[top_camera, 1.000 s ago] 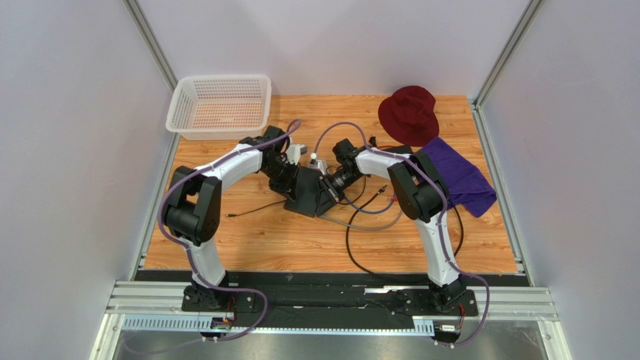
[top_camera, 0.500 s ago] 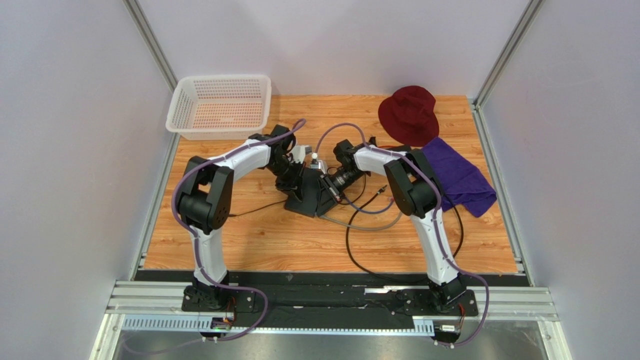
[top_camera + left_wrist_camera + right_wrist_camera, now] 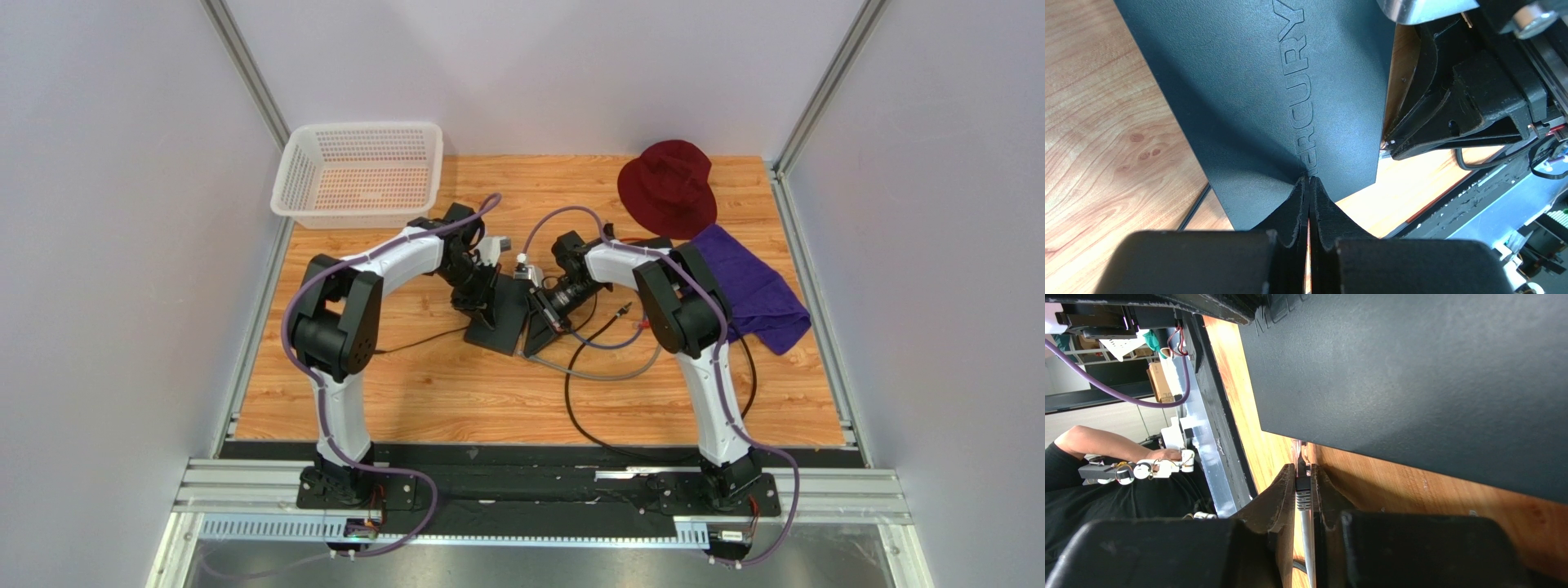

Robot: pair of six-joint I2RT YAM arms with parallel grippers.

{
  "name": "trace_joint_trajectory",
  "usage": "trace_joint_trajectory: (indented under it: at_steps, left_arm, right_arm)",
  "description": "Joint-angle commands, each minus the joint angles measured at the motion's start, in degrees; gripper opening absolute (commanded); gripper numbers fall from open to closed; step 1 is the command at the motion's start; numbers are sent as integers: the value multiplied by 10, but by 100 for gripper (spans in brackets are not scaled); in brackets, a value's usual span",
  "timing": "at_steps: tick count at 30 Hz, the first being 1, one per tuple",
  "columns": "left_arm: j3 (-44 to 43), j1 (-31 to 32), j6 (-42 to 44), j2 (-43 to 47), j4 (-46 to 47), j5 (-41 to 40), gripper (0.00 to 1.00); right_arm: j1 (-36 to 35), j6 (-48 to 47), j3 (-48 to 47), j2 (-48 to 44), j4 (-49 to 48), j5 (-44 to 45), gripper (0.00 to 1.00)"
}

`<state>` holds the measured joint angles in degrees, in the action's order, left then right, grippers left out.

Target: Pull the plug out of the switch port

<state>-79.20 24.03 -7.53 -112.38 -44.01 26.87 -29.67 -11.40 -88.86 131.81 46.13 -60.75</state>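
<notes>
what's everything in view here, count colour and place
table: one, wood-grain, under everything
basket: one, white, far left corner
hat: one, dark red, far right
cloth: one, purple, right edge, near side of the hat
switch: one, dark grey, table centre between the arms
plug: one, grey, at the switch's edge
grey cable: one, trailing from the plug toward the near right
black cables: at least two, looped near the switch
person: one, black top, off the table's near edge
left arm, right arm: white and black, near edge
left end effector: shut, tips on the switch
right end effector: shut on the plug
</notes>
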Motion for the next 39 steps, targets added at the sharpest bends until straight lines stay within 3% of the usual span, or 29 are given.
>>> trace_joint_trajectory:
  at_steps: [1,8,15,17,20,21,24,25,27,28,31,33,36,39]
  left_arm:
    - [20,8,27,-21,23,-82,0]
    - [17,8,36,-1,17,-82,0]
    - [22,8,40,22,17,-77,0]
    - [19,8,42,29,16,-75,0]
    - [12,8,47,44,16,-74,0]
    - [10,8,55,49,16,-74,1]
    - [-7,8,74,69,9,-81,20]
    - [-11,8,74,82,3,-92,35]
    - [-30,8,105,97,-4,-107,47]
    - [-38,8,112,112,-13,-117,52]
    - [-71,6,147,143,-36,-143,58]
    - [-99,0,170,157,-45,-155,61]
    - [-174,-12,204,169,-84,-168,90]
    - [-327,-18,240,144,-169,-184,92]
  right_arm:
    - [4,-20,22,5,-30,119,0]
    - [79,-44,37,-62,13,116,0]
    - [174,-157,39,-150,133,173,1]
    - [210,-211,30,-177,166,188,8]
    - [255,-238,7,-227,169,185,31]
    - [263,-231,-4,-238,165,183,61]
    - [273,-148,-58,-269,125,228,92]
    - [272,-128,-75,-277,117,260,93]
    - [271,-29,-123,-282,75,320,95]
    - [270,12,-133,-284,57,400,95]
    - [270,58,-172,-295,31,501,100]
    - [270,59,-220,-291,51,530,100]
    - [270,71,-315,-268,112,550,100]
    - [270,81,-388,-239,166,546,100]
